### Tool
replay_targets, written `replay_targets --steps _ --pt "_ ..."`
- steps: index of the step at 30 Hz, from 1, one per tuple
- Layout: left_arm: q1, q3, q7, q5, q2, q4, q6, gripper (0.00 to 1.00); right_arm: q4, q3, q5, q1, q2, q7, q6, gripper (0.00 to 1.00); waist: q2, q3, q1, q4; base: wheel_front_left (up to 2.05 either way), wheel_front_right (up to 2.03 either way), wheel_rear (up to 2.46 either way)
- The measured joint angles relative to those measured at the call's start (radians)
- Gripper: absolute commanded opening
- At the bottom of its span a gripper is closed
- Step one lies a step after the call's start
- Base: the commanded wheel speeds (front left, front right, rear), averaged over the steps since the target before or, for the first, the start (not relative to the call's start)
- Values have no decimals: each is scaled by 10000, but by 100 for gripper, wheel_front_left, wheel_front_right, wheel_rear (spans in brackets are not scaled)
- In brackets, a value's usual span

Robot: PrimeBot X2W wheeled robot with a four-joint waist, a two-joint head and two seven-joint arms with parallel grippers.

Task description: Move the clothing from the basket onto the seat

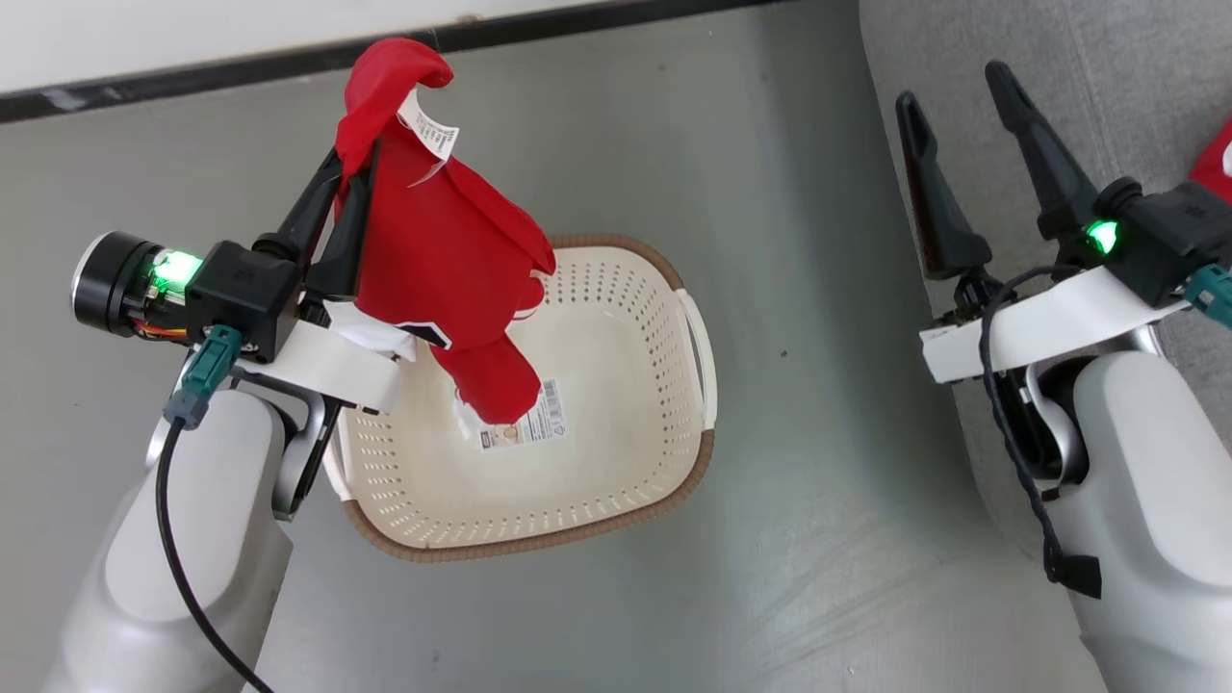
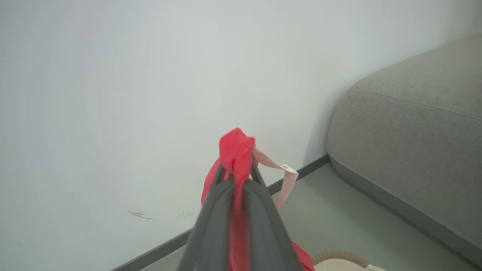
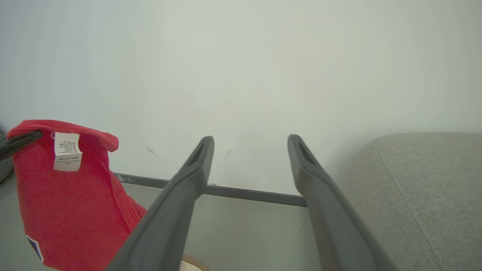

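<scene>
The left gripper (image 1: 348,178) is clamped shut on the top fold of a red garment (image 1: 443,260), which hangs above the cream laundry basket (image 1: 664,404) with its lower end dangling over the basket's floor. The lift looks done, so the next move calls for lowering the cloth into the basket and releasing it; the right gripper's fingers stand wide apart and hold nothing, over the grey seat (image 1: 1059,58). A red scrap (image 1: 1215,159) at the seat's far right is probably the other garment, though too little shows to be sure.

grey floor (image 1: 770,241), white wall (image 2: 113,94), dark baseboard (image 3: 244,194)
</scene>
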Motion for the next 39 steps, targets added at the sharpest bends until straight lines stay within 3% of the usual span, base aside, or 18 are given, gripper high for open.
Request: replay_targets --steps 22,39 --pt "69 -635 -25 -422 -69 -838 -953 0 1106 1415 17 785 -871 0 0 100 0 -2593 0 610 0 0 0" --pt "71 -1841 280 -982 -387 -1080 -1233 0 2029 5212 1910 694 -1770 487 0 100 0 -4284 0 812 0 0 0"
